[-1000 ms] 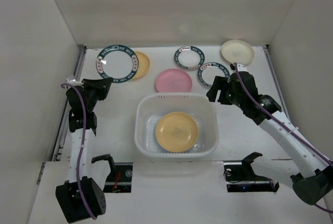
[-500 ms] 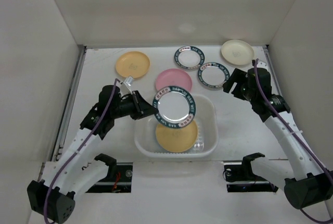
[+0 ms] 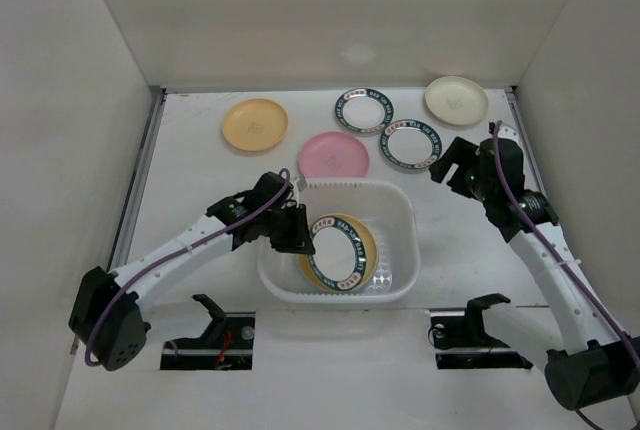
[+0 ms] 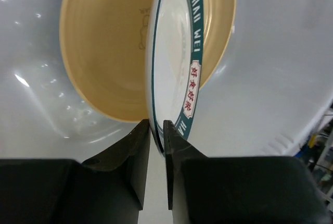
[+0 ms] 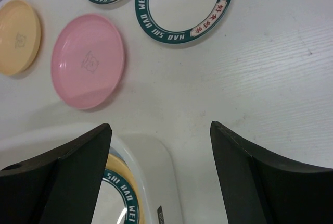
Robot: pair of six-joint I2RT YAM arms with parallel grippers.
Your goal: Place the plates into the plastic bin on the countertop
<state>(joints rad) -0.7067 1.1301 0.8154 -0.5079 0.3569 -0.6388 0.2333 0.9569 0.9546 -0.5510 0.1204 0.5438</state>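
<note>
The white plastic bin (image 3: 400,212) sits at the centre front of the countertop (image 3: 190,180) and holds a yellow-orange plate (image 3: 368,246). My left gripper (image 3: 297,234) is shut on the rim of a white green-rimmed plate (image 3: 340,255), held tilted inside the bin just over the yellow plate; in the left wrist view the fingers (image 4: 139,146) pinch that plate (image 4: 174,52). My right gripper (image 3: 452,163) is open and empty to the right of the bin. On the countertop lie a yellow-orange plate (image 3: 254,123), a pink plate (image 3: 333,154), two green-rimmed plates (image 3: 363,109) (image 3: 410,144) and a cream plate (image 3: 456,99).
White walls enclose the countertop on the left, back and right. A metal rail (image 3: 135,200) runs along the left edge. In the right wrist view the pink plate (image 5: 87,60), a green-rimmed plate (image 5: 183,0) and the bin's corner (image 5: 156,161) show.
My left gripper has lowered the green-rimmed plate from above the bin's rim down into the bin, over the yellow plate. The right arm has barely moved.
</note>
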